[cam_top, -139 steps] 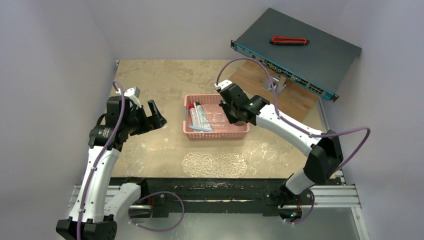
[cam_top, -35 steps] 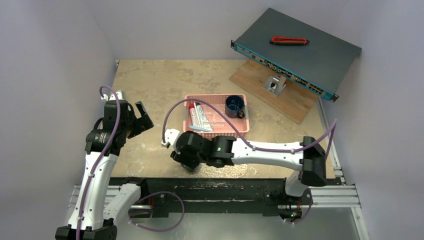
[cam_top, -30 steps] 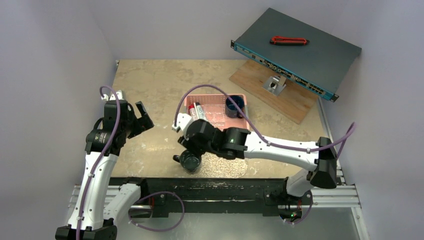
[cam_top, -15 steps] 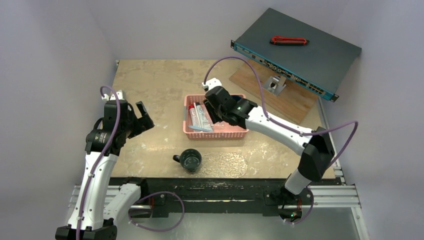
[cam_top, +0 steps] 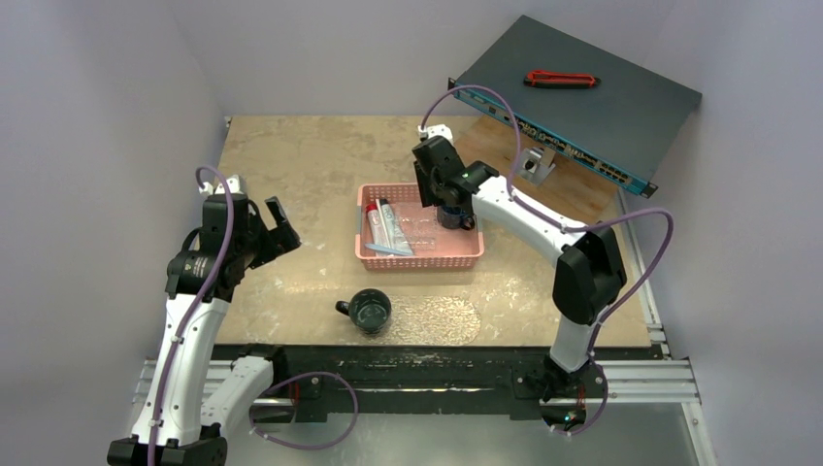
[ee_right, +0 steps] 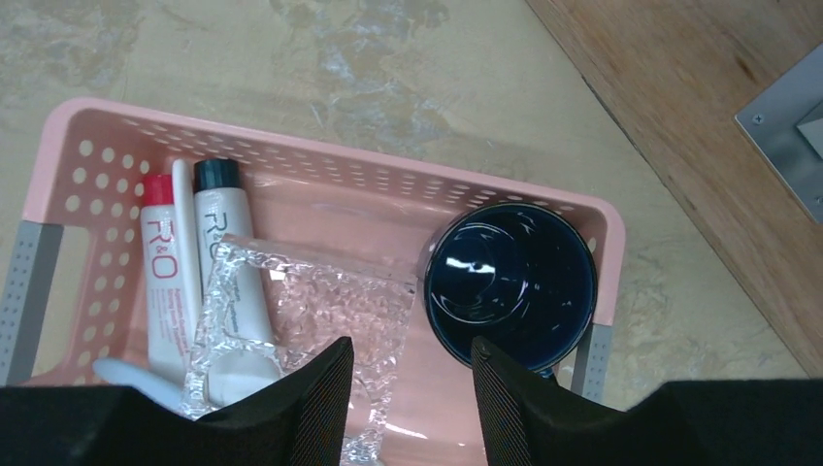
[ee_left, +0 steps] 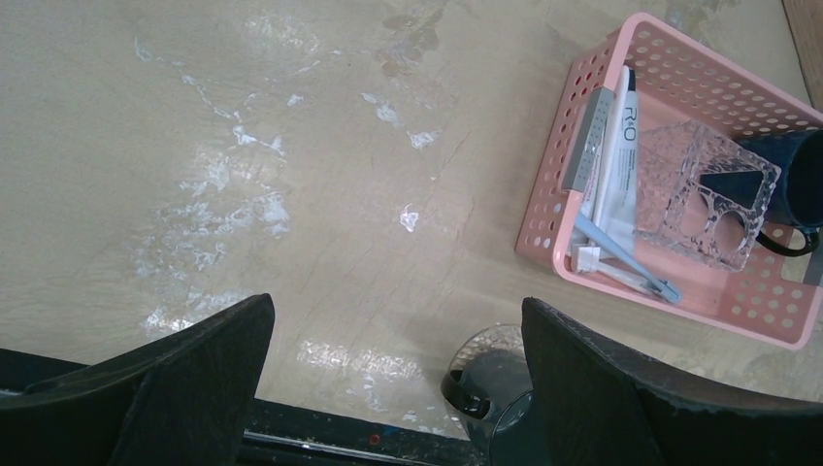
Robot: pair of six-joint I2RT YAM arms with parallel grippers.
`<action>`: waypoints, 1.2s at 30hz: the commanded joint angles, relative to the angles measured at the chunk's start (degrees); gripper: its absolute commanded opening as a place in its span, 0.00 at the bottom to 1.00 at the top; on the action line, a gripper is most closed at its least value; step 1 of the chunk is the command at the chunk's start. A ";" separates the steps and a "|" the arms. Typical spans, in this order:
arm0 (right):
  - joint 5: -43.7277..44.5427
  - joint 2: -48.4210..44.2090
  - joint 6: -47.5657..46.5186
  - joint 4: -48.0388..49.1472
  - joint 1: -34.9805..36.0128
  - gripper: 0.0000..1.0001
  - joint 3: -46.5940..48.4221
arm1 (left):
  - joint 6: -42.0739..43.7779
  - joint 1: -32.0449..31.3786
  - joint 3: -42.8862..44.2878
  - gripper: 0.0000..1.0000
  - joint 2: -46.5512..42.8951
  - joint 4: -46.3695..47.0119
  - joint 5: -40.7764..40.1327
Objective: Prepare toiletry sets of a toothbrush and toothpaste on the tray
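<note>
The right end effector (cam_top: 443,201) hangs over the far right corner of the pink basket (cam_top: 466,256), directly above the dark blue mug (ee_right: 510,282) that stands upright in that corner. In the right wrist view its fingers (ee_right: 311,408) are spread, with a gap between them and nothing in it.

The left end effector (cam_top: 280,226) hovers above the bare surface (cam_top: 291,155), well to the left of the basket. Its jaws are opened wide and hold nothing.

Two tubes of toothpaste (ee_right: 228,267) lie side by side along the basket's left side, one with a red cap and one with a black cap. A white toothbrush (ee_right: 181,194) lies between them, and a light blue toothbrush (ee_left: 621,257) lies slantwise across their near ends. A clear dimpled plastic piece (ee_right: 311,301) sits in the middle of the basket, between the tubes and the mug, overlapping the black-capped tube.

The tray (cam_top: 437,318) lies flat on the surface near its front edge, in front of the basket and apart from it. A second dark mug (cam_top: 371,311) stands upright on its left end, handle pointing left — the brushes and tubes are all in the basket
</note>
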 commanded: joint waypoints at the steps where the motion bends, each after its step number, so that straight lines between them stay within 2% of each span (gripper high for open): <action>1: 0.17 2.07 1.60 0.69 -0.98 0.50 2.26 | 0.94 -0.26 1.34 0.99 0.04 1.62 0.68; 18: 0.86 9.89 4.88 1.78 -3.98 0.46 6.17 | 1.03 -0.26 1.29 0.98 0.02 1.59 0.81; 28: -0.52 13.82 5.93 2.31 -5.02 0.39 7.43 | 1.03 -0.26 1.25 0.99 -0.04 1.62 0.71; 32: -0.80 14.47 6.19 2.94 -5.11 0.30 6.45 | 1.04 -0.26 1.25 0.99 -0.04 1.64 0.74; 36: -0.89 14.46 6.11 3.03 -5.08 0.11 5.91 | 1.12 -0.26 1.27 0.99 -0.04 1.64 0.77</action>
